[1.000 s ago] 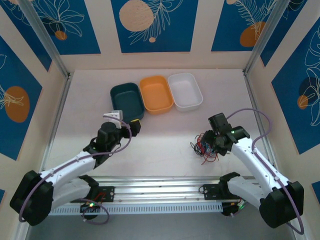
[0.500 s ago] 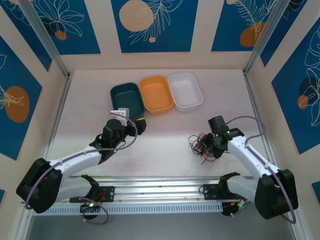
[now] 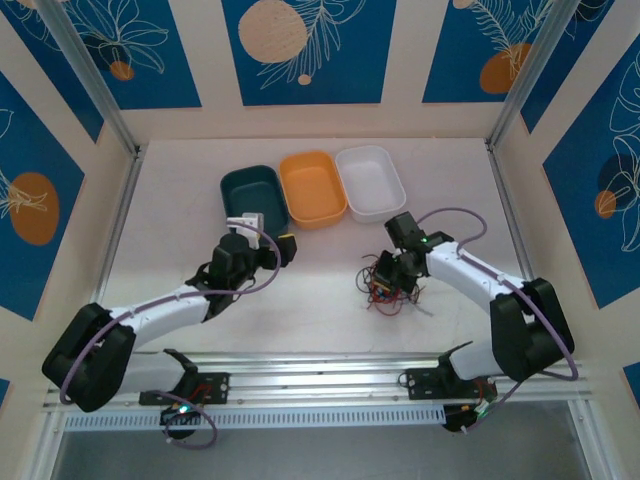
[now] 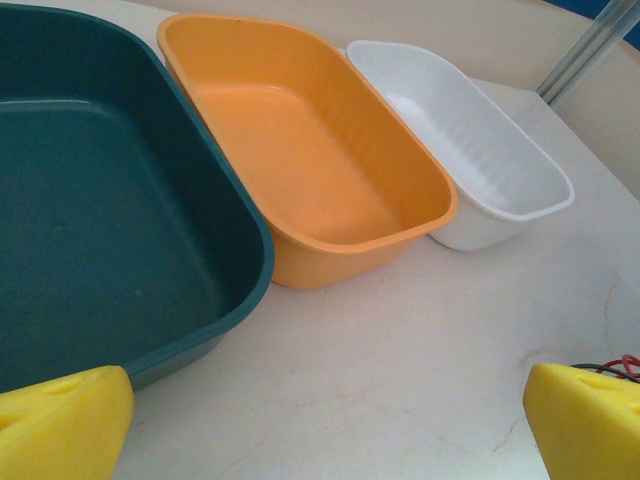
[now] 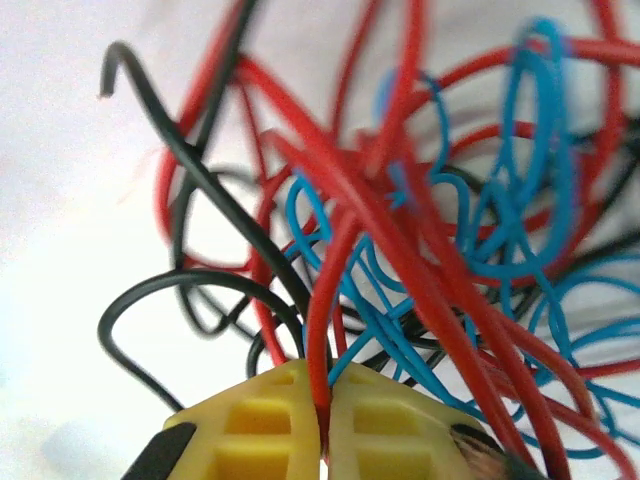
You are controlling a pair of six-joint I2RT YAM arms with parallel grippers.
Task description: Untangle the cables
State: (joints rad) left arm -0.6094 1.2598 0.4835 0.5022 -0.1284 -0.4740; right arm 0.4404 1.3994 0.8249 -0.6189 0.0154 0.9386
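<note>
**Two robot arms, three trays and a knot of cables on a white table**

On the left, the left claw (image 3: 268, 235) hovers with its yellow fingers (image 4: 62, 425) spread wide, holding nothing, just short of a dark teal tray (image 3: 250, 195). An orange tray (image 3: 313, 187) and a white tray (image 3: 370, 182) sit beside it in a touching row. Further right, nearer the arms, the cables (image 3: 383, 292) lie on the table (image 3: 320, 305) as a loose knot of red, blue and black wires. The right claw (image 5: 325, 425) is pinched shut on one red strand of the knot.
</note>
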